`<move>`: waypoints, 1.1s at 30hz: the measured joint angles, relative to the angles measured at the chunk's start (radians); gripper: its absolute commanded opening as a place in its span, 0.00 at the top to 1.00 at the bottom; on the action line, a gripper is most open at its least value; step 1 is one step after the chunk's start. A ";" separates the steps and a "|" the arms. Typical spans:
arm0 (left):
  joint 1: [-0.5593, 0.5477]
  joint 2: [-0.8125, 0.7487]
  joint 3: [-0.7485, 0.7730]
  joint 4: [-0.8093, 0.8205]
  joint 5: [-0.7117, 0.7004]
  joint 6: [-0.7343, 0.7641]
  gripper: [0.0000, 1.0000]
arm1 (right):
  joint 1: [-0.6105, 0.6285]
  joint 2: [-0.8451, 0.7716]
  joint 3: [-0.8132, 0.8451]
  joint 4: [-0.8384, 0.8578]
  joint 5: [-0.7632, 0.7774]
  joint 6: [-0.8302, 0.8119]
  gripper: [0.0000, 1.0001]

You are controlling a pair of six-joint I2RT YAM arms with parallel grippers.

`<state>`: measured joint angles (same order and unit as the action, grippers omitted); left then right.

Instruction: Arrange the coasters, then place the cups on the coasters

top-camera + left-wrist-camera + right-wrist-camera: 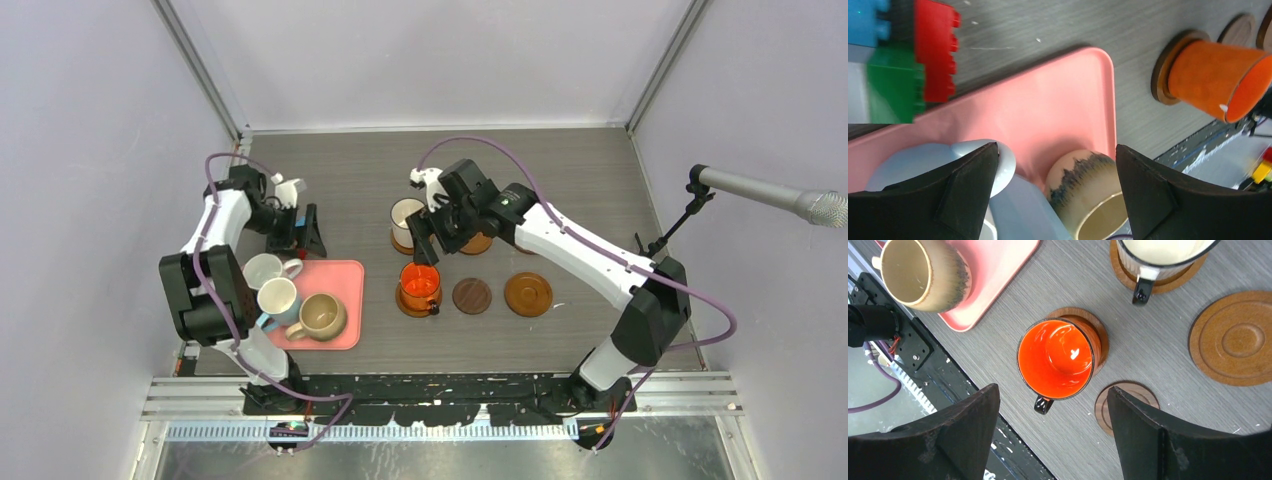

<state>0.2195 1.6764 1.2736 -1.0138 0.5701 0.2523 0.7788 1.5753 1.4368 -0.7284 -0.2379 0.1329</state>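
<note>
Left jaws apart over toy blocks by pink tray point(1048, 110), right jaws apart above orange mug point(1055, 357) sitting on coaster point(1100, 332), dark coaster point(472, 295) and rimmed coaster point(528, 293) bare beside it on desk point(580, 180)

Below my right gripper point(1053, 391) the orange mug point(1055, 360) shines glossy inside; its coaster point(1100, 335) is grained wood, the tabletop point(1158, 355) matt grey woodgrain, the tray point(998, 265) smooth pink plastic.
</note>
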 measured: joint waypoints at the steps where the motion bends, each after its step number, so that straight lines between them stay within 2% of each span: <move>1: -0.014 -0.012 -0.008 -0.006 0.000 0.006 0.13 | 0.000 0.007 0.011 0.000 0.000 -0.003 0.17; 4: -0.042 -0.038 -0.018 -0.037 0.010 0.031 0.13 | 0.000 0.033 0.048 0.001 -0.003 -0.023 0.17; 10: -0.039 -0.080 0.029 -0.136 0.021 0.083 0.07 | 0.006 0.136 0.161 0.027 -0.040 -0.077 0.21; 20: 0.197 -0.136 0.220 -0.176 0.068 0.071 0.03 | 0.128 0.467 0.478 0.044 -0.028 -0.201 0.21; 33: 0.314 -0.069 0.270 -0.249 0.122 0.079 0.01 | 0.299 0.797 0.774 0.101 0.109 -0.404 0.30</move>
<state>0.5335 1.6070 1.5436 -1.2633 0.6918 0.3317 1.0782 2.3726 2.2108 -0.6273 -0.1291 -0.2714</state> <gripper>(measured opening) 0.977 0.721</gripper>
